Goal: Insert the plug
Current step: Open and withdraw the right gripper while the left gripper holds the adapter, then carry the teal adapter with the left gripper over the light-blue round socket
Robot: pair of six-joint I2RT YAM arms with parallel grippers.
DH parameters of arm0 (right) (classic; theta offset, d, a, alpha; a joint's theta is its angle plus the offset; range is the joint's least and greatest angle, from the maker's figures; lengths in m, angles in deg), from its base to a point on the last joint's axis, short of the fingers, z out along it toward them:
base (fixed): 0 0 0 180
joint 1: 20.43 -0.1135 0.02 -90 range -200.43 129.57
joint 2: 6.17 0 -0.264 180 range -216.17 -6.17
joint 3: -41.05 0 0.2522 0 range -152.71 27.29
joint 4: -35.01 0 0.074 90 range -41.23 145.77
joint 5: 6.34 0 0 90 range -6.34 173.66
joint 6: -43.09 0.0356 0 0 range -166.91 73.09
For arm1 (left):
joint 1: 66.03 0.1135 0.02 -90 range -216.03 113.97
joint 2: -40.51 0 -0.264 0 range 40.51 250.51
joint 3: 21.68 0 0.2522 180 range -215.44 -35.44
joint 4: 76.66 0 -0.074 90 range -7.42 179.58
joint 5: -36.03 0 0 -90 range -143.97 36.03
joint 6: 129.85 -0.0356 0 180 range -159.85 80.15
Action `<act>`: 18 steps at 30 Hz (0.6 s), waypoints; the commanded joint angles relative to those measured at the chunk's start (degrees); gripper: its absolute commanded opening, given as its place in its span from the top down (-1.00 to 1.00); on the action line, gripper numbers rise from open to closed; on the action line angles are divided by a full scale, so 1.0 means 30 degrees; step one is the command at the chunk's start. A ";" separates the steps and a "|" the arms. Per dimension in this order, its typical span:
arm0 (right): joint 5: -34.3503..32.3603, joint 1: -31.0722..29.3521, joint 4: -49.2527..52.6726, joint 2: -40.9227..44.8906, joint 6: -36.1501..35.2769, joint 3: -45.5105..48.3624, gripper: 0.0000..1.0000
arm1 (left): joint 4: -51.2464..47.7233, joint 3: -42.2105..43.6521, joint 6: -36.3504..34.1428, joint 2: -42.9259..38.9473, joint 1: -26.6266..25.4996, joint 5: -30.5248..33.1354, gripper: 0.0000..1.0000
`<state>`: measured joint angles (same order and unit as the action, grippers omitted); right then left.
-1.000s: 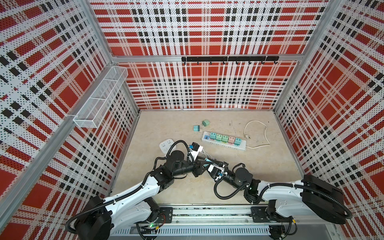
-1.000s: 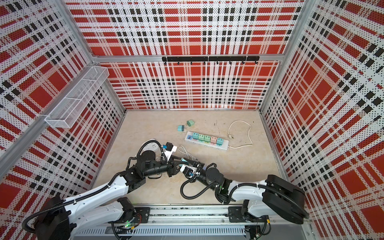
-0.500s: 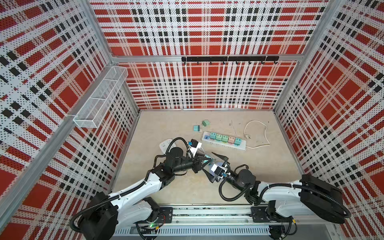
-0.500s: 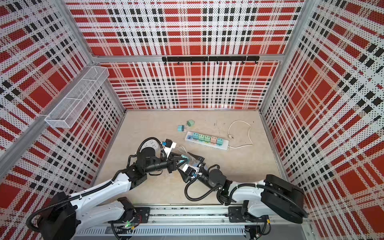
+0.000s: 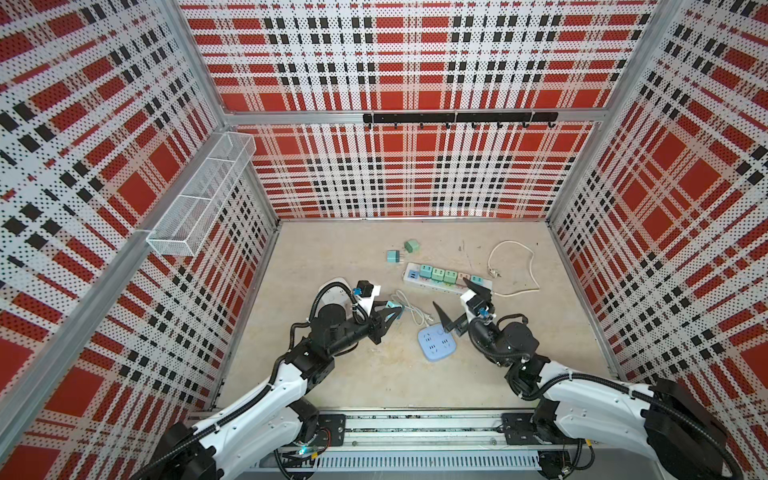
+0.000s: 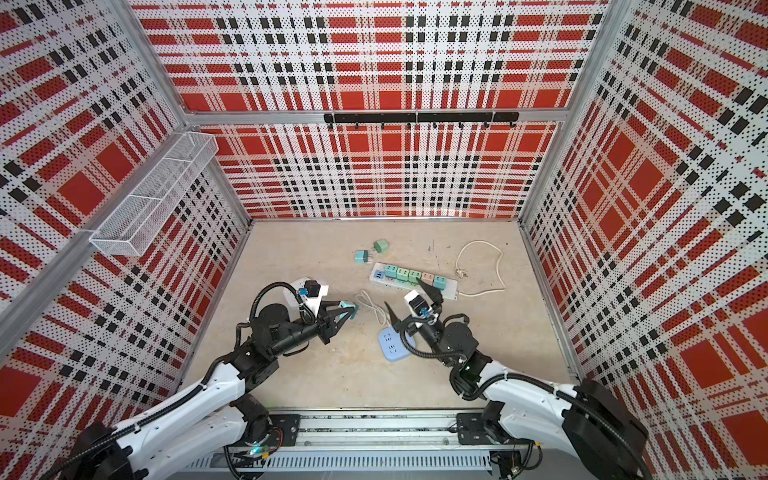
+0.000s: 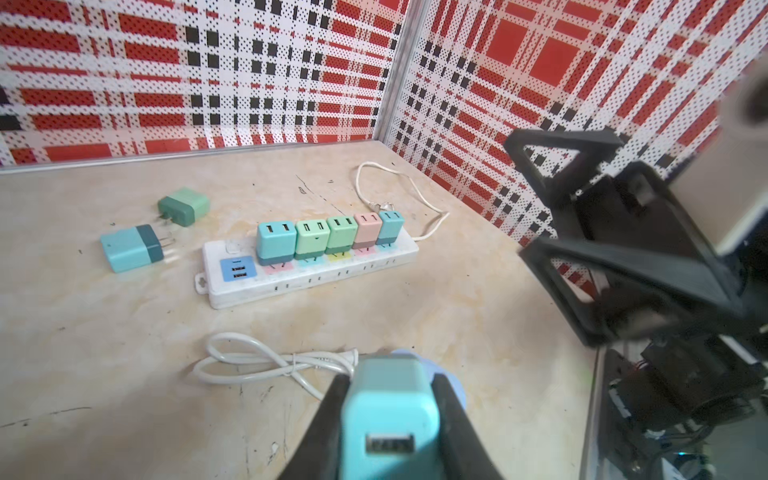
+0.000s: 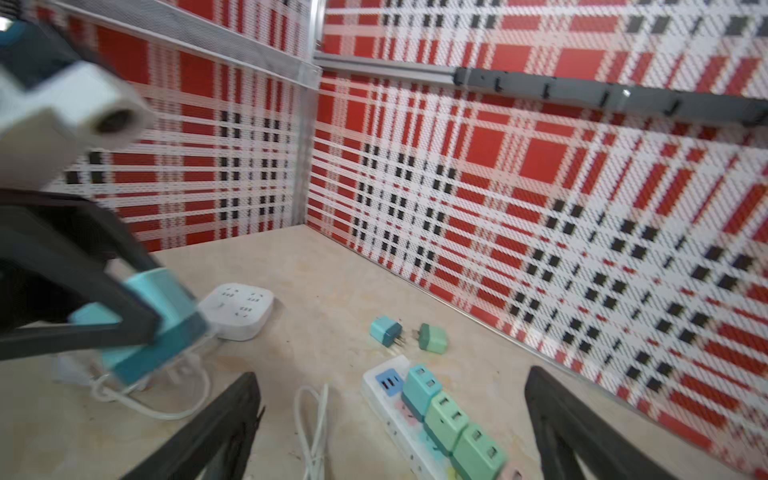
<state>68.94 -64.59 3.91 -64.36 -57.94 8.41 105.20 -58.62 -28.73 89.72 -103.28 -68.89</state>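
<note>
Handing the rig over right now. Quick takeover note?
Left gripper: shut on the teal plug, held off the floor.
Right gripper: open, empty, near the power strip.
Strip: five adapters seated, front row of slots free. Blue socket lies by the right gripper. Loose blue adapter and green adapter lie behind the strip.
Done: plug grasped. Left: insert it; target socket unclear.

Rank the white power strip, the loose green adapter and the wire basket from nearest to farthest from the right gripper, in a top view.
1. The white power strip, just beyond the right gripper.
2. The loose green adapter, farther back and left.
3. The wire basket, high up at the left.
</note>
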 commanded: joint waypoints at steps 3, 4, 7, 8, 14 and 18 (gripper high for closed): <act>-0.0213 0.4465 0.5098 0.1334 0.4149 -0.0599 -1.00 | -0.1260 -0.0381 -0.3568 -0.0003 -0.2556 0.4000 1.00; 0.0477 0.5437 0.5586 0.1322 0.4742 -0.0566 -1.00 | -0.1405 -0.0564 -0.3880 0.0208 -0.2950 0.4256 1.00; 0.1294 0.7849 0.6659 0.0864 0.6398 -0.0509 -1.00 | -0.1758 -0.1211 -0.4705 0.1080 -0.4009 0.4688 1.00; 0.1287 0.8214 0.6860 0.0683 0.6756 -0.0504 -1.00 | -0.1800 -0.1416 -0.4900 0.1389 -0.4308 0.4790 1.00; 0.0830 0.8462 0.5278 -0.0392 0.7288 0.0491 -1.00 | -0.2244 -0.2450 -0.5594 0.3219 -0.5462 0.5088 1.00; 0.0062 0.8480 0.4772 -0.0703 0.7641 0.0761 -1.00 | -0.2693 -0.3182 -0.5956 0.4440 -0.6043 0.5148 1.00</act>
<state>70.84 -39.34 21.89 -66.18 -37.15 9.79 98.29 -65.92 -44.51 101.50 -120.29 -54.55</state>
